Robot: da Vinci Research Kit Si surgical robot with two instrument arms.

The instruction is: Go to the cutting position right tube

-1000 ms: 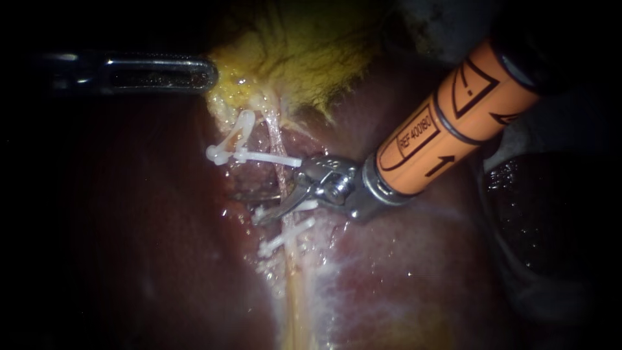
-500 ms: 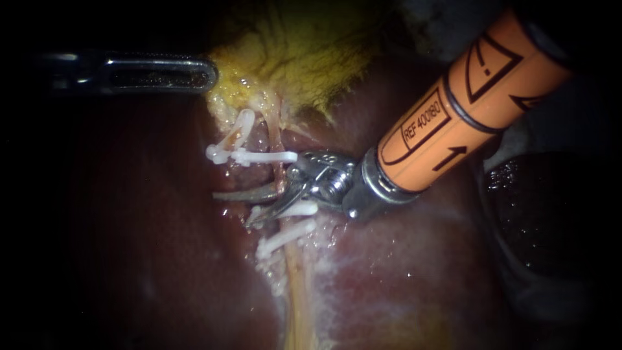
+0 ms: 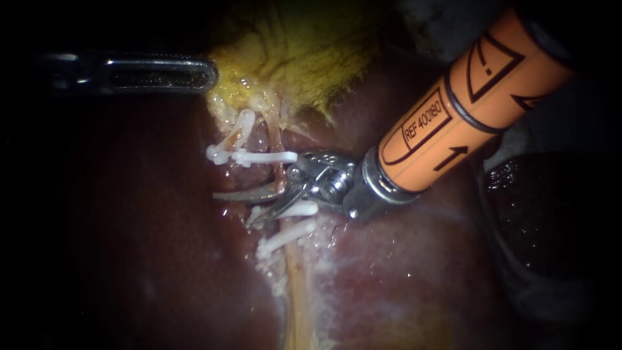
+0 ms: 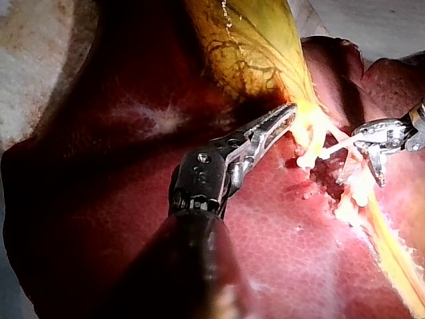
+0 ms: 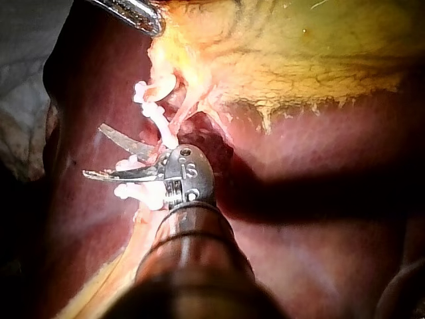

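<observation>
Straddling clipped right tube (image 3: 277,139), right instrument (image 3: 233,208) pincer open, left instrument (image 3: 207,73) pincer gripping gallbladder (image 3: 304,58)

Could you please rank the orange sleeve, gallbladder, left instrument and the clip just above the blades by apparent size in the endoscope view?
The orange sleeve and gallbladder look alike; the sleeve is nearer the camera.
Then the left instrument.
Smallest: the clip.

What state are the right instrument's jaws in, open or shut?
Open. In the right wrist view the two blades of the right instrument stand spread, a clear gap between them.
</observation>
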